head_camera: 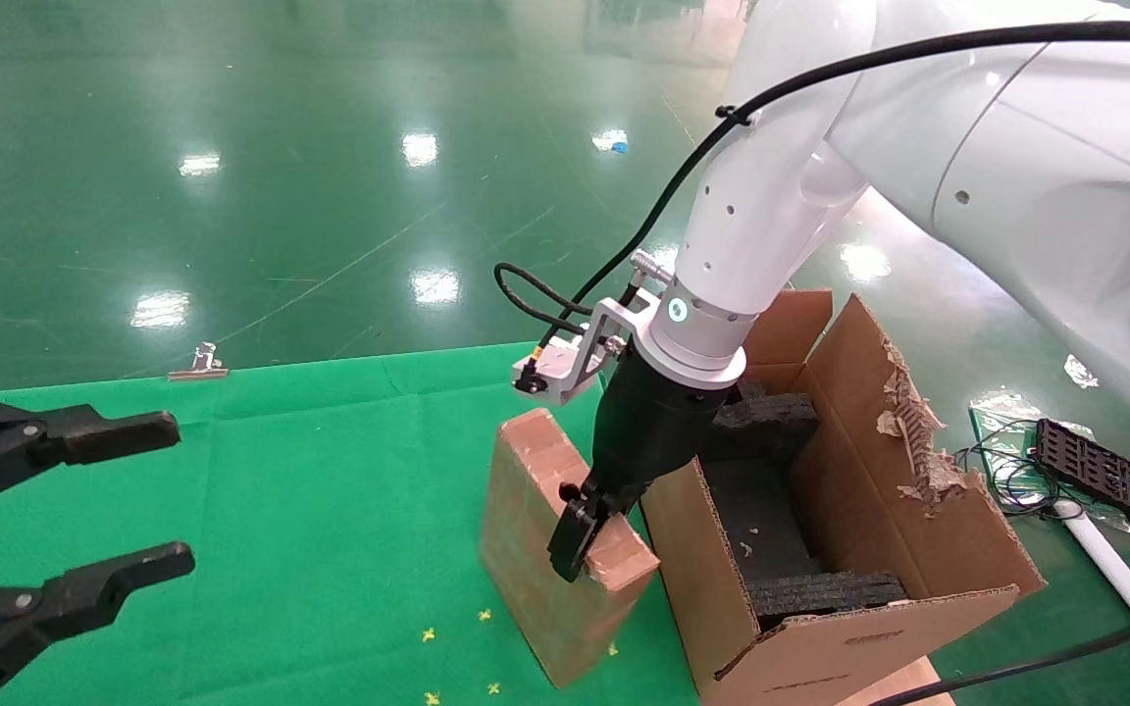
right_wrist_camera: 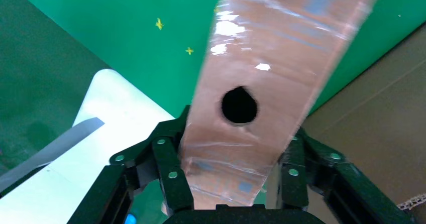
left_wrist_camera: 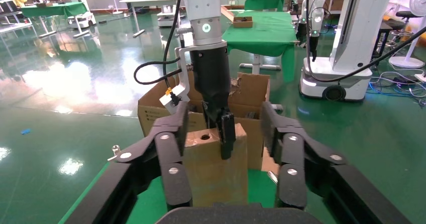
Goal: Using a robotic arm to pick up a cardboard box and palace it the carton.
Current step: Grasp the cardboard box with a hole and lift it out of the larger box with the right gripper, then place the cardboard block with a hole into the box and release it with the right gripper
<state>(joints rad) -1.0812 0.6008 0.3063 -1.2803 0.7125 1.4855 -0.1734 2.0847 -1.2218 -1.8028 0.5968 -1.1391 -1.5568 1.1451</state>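
Astride the top of the cardboard box [head_camera: 550,549], the right gripper [head_camera: 580,534] is closing on both flat sides. The box is stood on the green cloth [head_camera: 310,510] beside the carton [head_camera: 849,588]. It looks light, stiff and slippery with tape, so a firm hold is needed. The left gripper [head_camera: 84,500] is spread and idle.

The head view looks forward and down on the green-clothed table [head_camera: 281,471]. The left wrist view faces across it. The right wrist view sits close. All share the slim taped brown cardboard box [head_camera: 545,549].
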